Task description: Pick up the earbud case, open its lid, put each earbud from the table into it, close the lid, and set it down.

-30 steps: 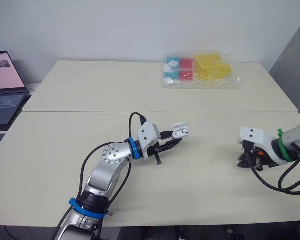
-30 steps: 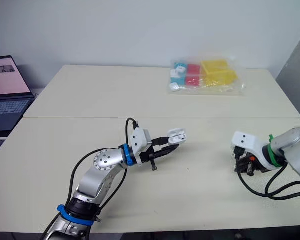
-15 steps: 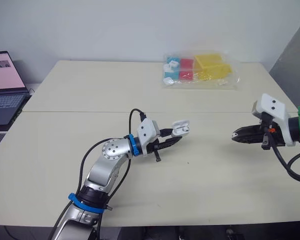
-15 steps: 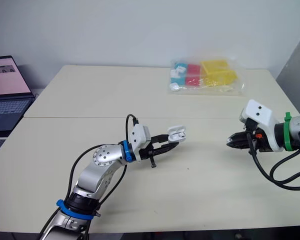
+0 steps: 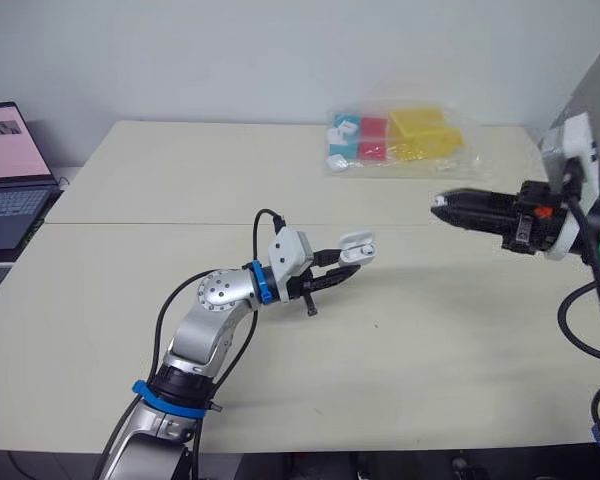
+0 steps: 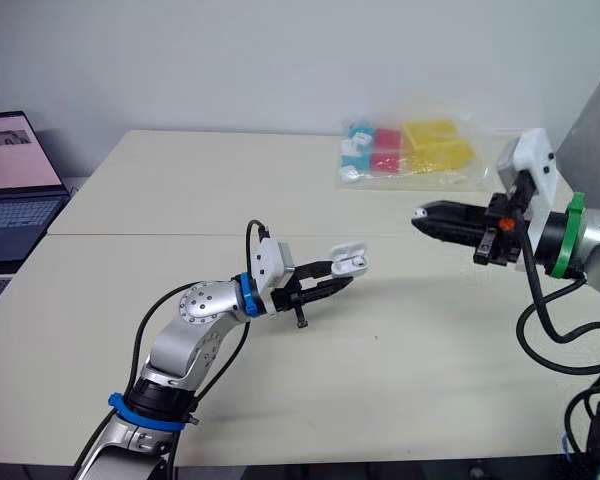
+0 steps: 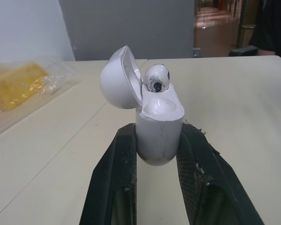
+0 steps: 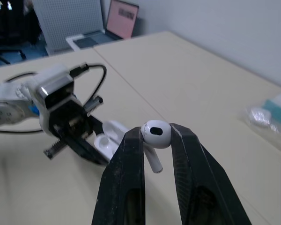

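Here, from the head camera, the left gripper (image 5: 346, 268) is clenched on the earbud case (image 5: 357, 248) and holds it over the table (image 5: 180, 180) with the lid (image 5: 356, 240) flipped up. The right gripper (image 5: 442, 206) hangs well to the right of the earbud case and higher, aimed toward it, its tips pinched on the second earbud (image 5: 437, 201). A clear bag of coloured blocks (image 5: 395, 140) lies well beyond the earbud case, and a laptop (image 5: 5, 180) sits far to its left.

In the left wrist view, the black fingers (image 7: 119, 164) press the lower body of the earbud case from both sides. The lid stands hinged open, and the seated earbud (image 7: 157, 78) pokes its round head out of the earbud case (the neighbouring socket is free).

In the right wrist view, the right gripper clamps the second earbud by its round head, the stem hanging out below the fingertips. The earbud case, lid open, sits near that stem but apart from it.
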